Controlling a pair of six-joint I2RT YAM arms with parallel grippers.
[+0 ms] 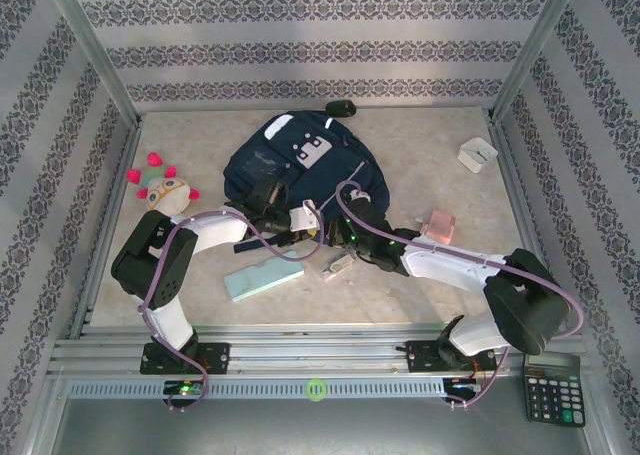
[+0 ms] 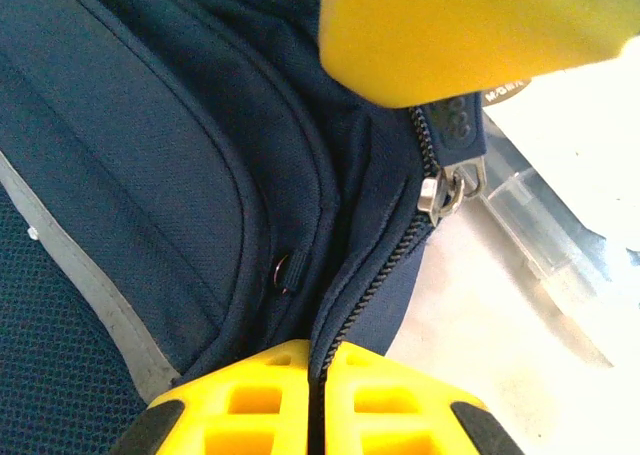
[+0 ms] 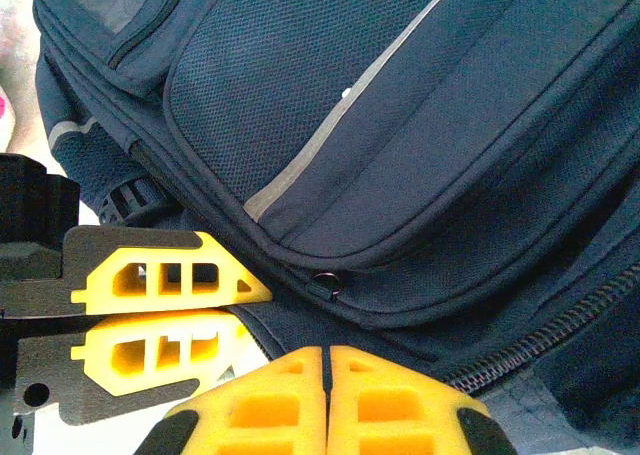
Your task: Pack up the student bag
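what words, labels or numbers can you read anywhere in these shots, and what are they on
Nothing can be read well enough to quote.
zipper pull of the student bag: raised marks and pale print at its top edge, too blurred
calculator: key markings too small
grey-white patch on the bag: only dark dots, no legible text

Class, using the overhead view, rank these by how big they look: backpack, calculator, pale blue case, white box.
1. backpack, clearly the largest.
2. calculator and pale blue case: they look about alike, so I leave them unranked.
3. white box, the smallest.
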